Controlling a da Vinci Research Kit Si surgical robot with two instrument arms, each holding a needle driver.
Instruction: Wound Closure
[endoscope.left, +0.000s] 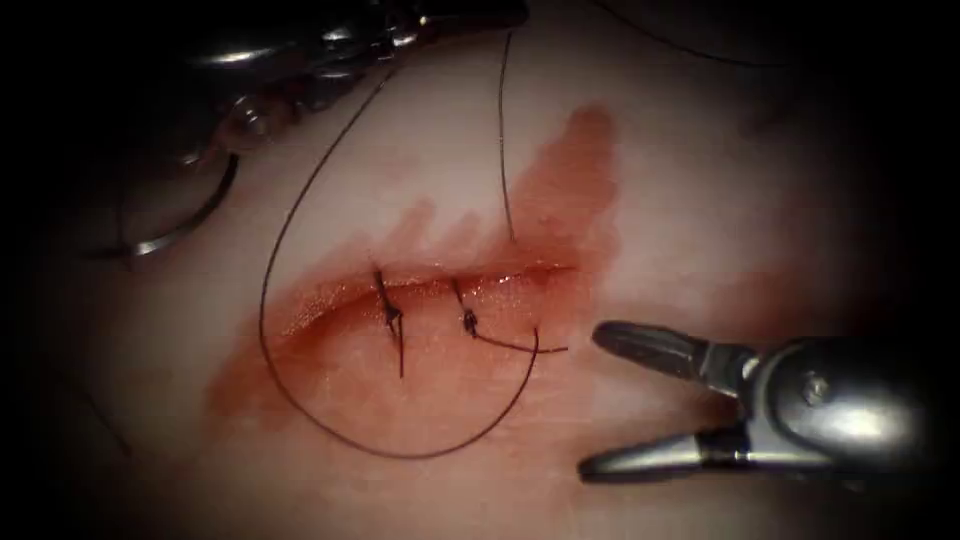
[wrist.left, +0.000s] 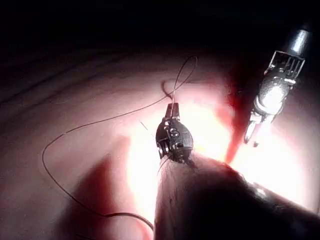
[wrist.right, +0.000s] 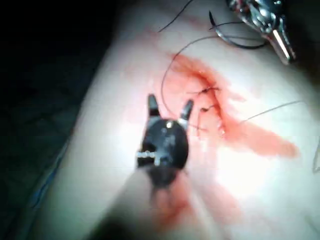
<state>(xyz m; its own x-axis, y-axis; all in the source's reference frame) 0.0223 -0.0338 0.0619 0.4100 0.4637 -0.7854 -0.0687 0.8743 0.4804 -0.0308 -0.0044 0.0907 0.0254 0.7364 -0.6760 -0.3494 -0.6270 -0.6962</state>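
**Loose thread and a parked needle: where trouble could start**

Endoscope view. The right tool (endoscope.left: 585, 400) sits at lower right of the frame, on the right of the cut (endoscope.left: 430, 290), jaws spread wide and holding nothing. The left tool (endoscope.left: 300, 60) lies in the dark upper left; it appears to hold the thread, not the needle (endoscope.left: 190, 220), which curves loose at left, clear of the tissue (endoscope.left: 700, 200), though the exact grip point on the thread is too dim to fix. Two knots (endoscope.left: 392, 315) sit on the cut, with short cut ends beside them. The thread (endoscope.left: 400, 452) sweeps in a wide slack loop below the cut and runs back to the upper left; a second strand drops from the top centre to the cut's upper edge. Red fluid (endoscope.left: 570, 170) stains the tissue around the cut.

Risk, as I judge it: the slack loop lies near the open right jaws and could snag or be nicked by them, since that tool can cut.

Left wrist view. The left tool (wrist.left: 172, 117) has its jaws closed, thread looping off their tip. A sharp tug could strain the knots.

Right wrist view. The right tool (wrist.right: 170, 106) gapes just beside the knots; closing there could catch a tied stitch.
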